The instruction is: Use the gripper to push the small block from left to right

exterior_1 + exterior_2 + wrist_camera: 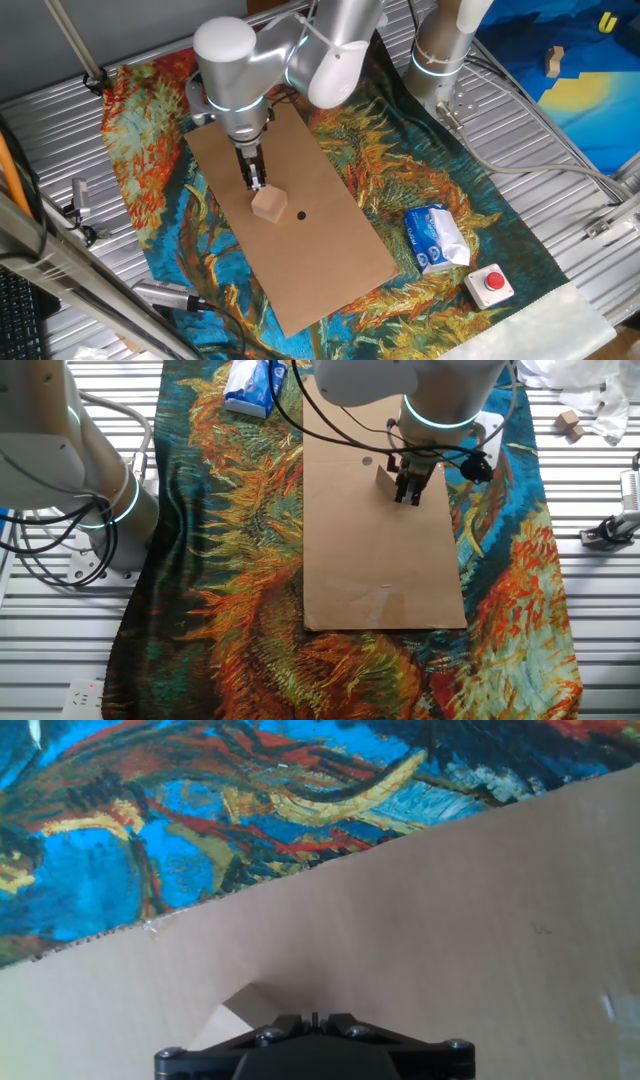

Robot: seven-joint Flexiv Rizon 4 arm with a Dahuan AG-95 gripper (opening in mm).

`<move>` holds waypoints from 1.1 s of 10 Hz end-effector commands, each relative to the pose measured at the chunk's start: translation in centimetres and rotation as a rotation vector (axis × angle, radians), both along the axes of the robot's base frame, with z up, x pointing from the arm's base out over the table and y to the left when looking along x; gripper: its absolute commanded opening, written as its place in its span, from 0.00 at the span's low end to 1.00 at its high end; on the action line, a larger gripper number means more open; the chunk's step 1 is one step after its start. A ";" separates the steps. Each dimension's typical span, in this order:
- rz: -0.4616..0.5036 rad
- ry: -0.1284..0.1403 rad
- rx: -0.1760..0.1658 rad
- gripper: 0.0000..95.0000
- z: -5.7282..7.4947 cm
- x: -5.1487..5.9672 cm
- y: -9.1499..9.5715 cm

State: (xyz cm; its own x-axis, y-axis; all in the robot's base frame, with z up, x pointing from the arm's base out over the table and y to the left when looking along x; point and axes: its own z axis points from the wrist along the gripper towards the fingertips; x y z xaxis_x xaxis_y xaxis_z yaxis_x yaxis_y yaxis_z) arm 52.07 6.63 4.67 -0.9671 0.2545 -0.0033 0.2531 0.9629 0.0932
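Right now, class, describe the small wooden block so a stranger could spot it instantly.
Find the brown board lying on the colourful painted cloth. Near its middle, touching the black gripper, sits the small block, a light-tan cube beside a dark dot; nothing else stands on the board.

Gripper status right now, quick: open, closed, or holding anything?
Gripper: fingers together, shut, holding nothing; tip against the small block on the brown board.

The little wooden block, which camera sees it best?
One fixed view: the small block sits whole on the brown board, beside the tool. The other fixed view shows a sliver behind the tool; the hand view shows just a corner.
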 end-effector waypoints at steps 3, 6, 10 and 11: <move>-0.002 -0.003 -0.003 0.00 0.1 -0.1 0.7; -0.002 -0.007 -0.005 0.00 0.1 -0.2 1.4; -0.002 -0.007 -0.006 0.00 0.3 0.2 1.8; -0.002 -0.002 -0.006 0.00 0.4 0.3 1.7</move>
State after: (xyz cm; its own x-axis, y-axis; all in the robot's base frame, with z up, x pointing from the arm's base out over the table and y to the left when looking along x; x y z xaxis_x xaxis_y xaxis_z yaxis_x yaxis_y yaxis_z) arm 52.43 8.15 5.00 -0.9669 0.2550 -0.0075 0.2534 0.9636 0.0855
